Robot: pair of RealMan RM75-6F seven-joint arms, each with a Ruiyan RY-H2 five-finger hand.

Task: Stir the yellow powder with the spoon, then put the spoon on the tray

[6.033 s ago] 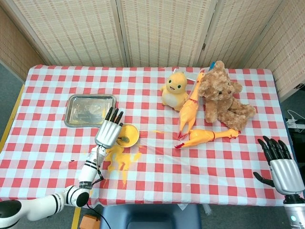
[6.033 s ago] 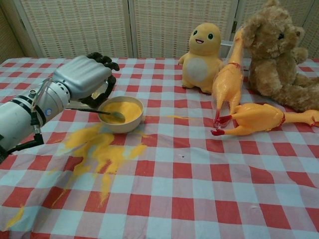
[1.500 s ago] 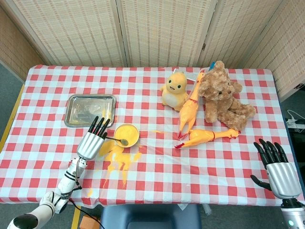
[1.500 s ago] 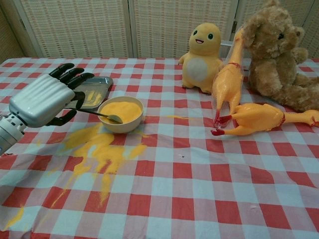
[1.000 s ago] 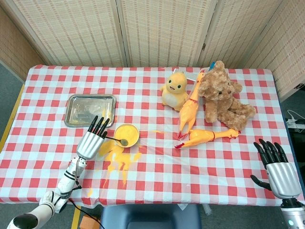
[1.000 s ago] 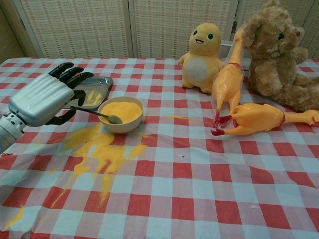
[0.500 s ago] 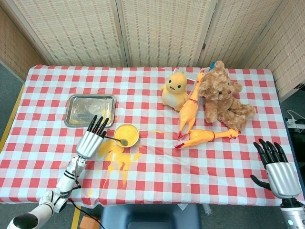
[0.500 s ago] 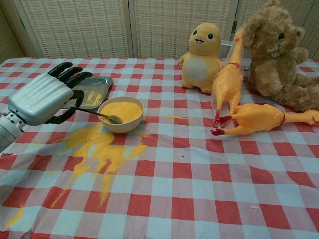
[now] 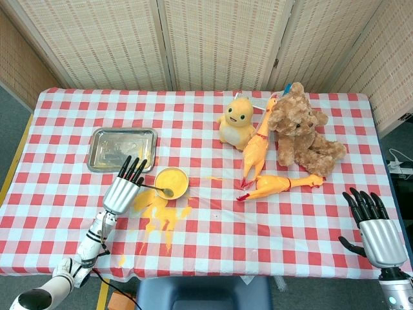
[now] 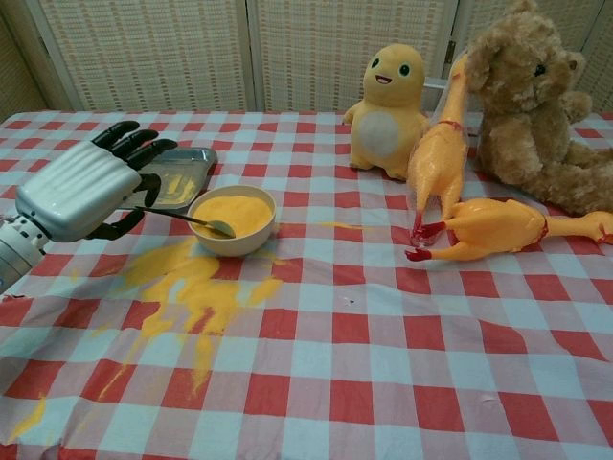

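Note:
A small bowl of yellow powder stands left of the table's middle. A metal spoon lies across its rim, scoop over the powder, handle pointing left. My left hand hovers just left of the bowl with its fingers stretched out and apart. The handle's end reaches its thumb side and is partly hidden there. The steel tray lies behind that hand. My right hand hangs with fingers spread off the table's near right corner, seen only in the head view.
Spilled yellow powder covers the cloth in front of the bowl. A yellow plush toy, two rubber chickens and a teddy bear sit at the back right.
Since six seconds ago my left hand has drawn back from over the bowl to its left and spread its fingers; the spoon stayed on the rim. Over the last second nothing visibly moved.

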